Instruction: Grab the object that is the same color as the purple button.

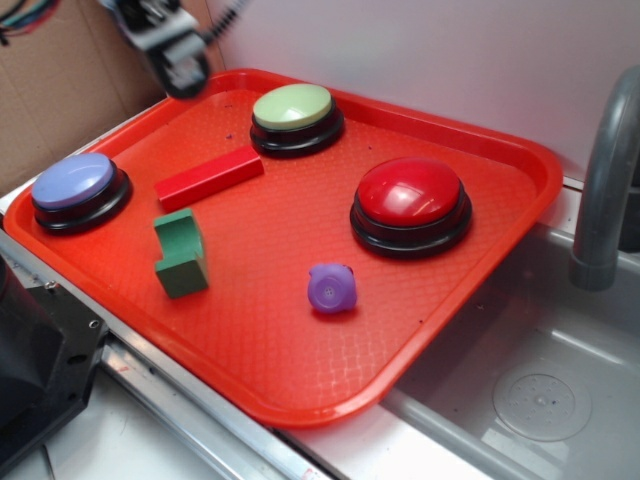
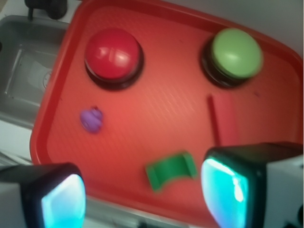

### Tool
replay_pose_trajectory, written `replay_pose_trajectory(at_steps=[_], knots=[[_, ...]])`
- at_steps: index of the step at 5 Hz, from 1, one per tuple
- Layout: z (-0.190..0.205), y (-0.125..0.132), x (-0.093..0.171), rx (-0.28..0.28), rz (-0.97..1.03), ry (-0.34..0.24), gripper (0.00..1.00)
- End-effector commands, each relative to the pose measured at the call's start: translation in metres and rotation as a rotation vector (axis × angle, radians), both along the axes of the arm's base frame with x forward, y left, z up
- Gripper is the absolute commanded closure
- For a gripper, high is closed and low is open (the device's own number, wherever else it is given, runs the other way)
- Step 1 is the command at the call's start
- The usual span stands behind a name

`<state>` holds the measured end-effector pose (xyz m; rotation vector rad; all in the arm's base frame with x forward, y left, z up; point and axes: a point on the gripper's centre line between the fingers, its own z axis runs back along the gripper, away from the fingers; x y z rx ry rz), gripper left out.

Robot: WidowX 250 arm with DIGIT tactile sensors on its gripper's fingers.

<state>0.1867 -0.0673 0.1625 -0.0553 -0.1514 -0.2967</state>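
The object, a small rounded purple toy [image 1: 332, 288] [image 2: 91, 119], lies on the red tray [image 1: 470, 290] near its front right edge. The purple button [image 1: 76, 184] stands in the tray's left corner and is outside the wrist view. My gripper [image 1: 180, 68] hangs high over the tray's back left corner, far from the purple toy. In the wrist view my gripper [image 2: 142, 199] is open, its two fingers wide apart with nothing between them.
A pale green button [image 1: 294, 112] sits at the back and a red button [image 1: 411, 200] at the right. A red bar [image 1: 209, 178] and a green notched block [image 1: 180, 254] lie at mid-left. A metal sink [image 1: 540, 380] with a grey faucet [image 1: 608, 180] borders the tray on the right.
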Motion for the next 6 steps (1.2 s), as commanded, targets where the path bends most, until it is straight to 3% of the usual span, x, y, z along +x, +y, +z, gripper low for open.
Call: replay_pose_trajectory(at_steps=[1, 2, 3, 4, 5, 6], knots=[[-0.057, -0.047, 0.019, -0.030, -0.101, 0.031, 0.00], [-0.087, -0.064, 0.020, -0.050, -0.128, 0.072, 0.00], [-0.110, -0.075, 0.020, -0.004, -0.107, 0.110, 0.00], [-0.122, -0.071, 0.021, 0.030, -0.060, 0.153, 0.00], [-0.129, -0.070, 0.021, 0.039, -0.043, 0.144, 0.00], [-0.131, -0.068, 0.024, 0.052, 0.003, 0.159, 1.00]])
